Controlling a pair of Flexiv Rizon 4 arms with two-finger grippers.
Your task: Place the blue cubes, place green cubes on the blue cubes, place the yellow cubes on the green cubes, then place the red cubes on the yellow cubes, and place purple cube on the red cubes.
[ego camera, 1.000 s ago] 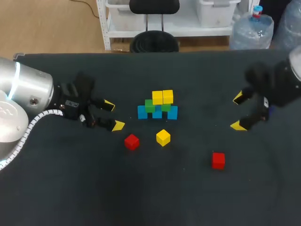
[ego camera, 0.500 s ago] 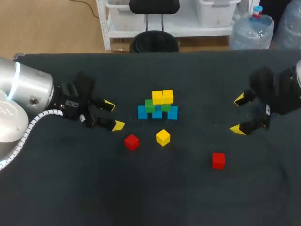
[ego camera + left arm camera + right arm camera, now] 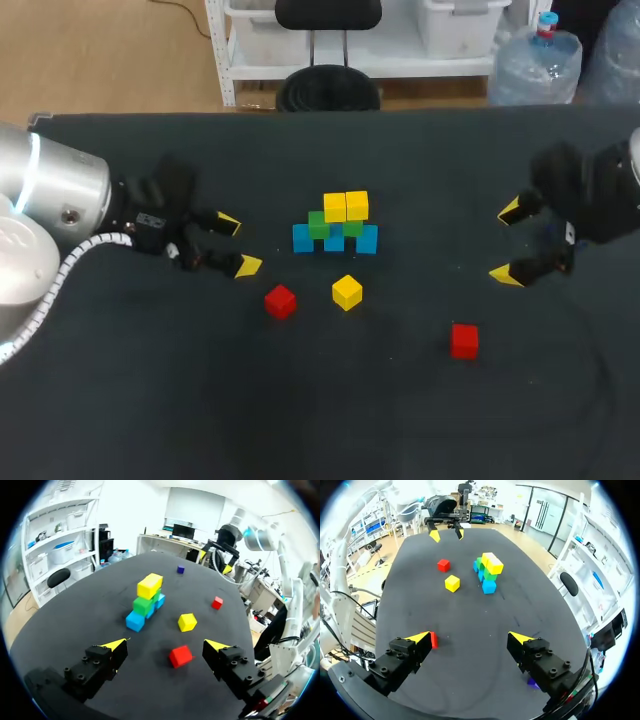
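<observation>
The loose yellow cube (image 3: 347,292) lies near the stack (image 3: 336,225), on the robot's side. It is probably light, rigid and smooth: pinch two flat opposite faces. The left gripper (image 3: 239,244) and right gripper (image 3: 507,241) stand wide open, empty.

Table (image 3: 330,430): spans the frame's lower three quarters.
Cube stack (image 3: 337,226): just above the frame's centre; three tiers, a row below, two cubes on it, two more on those.
Middle loose cube (image 3: 347,292): just below the stack, apart from it.
Left loose cube (image 3: 280,301): beside it, leftward.
Right loose cube (image 3: 464,340): lower right, well apart.
Left gripper (image 3: 238,244): left of the stack.
Right gripper (image 3: 507,243): far right, above the right loose cube.
</observation>
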